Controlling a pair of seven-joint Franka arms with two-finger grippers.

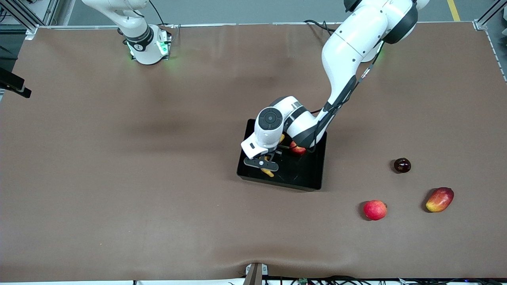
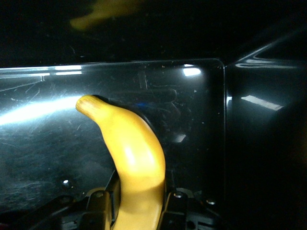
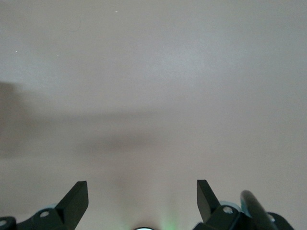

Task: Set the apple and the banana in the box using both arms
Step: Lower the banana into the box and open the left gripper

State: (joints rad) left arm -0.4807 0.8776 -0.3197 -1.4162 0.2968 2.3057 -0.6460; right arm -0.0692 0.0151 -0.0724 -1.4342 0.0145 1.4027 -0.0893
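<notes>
Front view: I've got the left gripper [image 1: 264, 165] down inside the box [image 1: 313, 180], clamped on the banana [image 1: 268, 172], which sits right at the box floor near the wall that faces the camera. Its long axis runs roughly along the gripper's reach, tip poking out toward the camera; a bit of yellow by the wrist is probably its other end, though the arm hides most of it. The apple [image 1: 298, 149] is already in the box, partly under the left wrist, toward the left arm's end. So the coming move is just a release and straight lift, since the banana is already over the floor with walls on both sides. Count: one banana, one apple, one box, plus three loose fruits on the table, namely a round red fruit [image 1: 374, 209], a mango [image 1: 439, 199] and a dark fruit [image 1: 402, 165]. Left wrist view: banana [image 2: 136, 160] pinched between the fingers [image 2: 98, 203], curving away over the glossy box floor [image 2: 201, 120]. Right wrist view: right gripper [image 3: 142, 197] spread wide, empty, over bare table [image 3: 153, 86]; that arm waits.
</notes>
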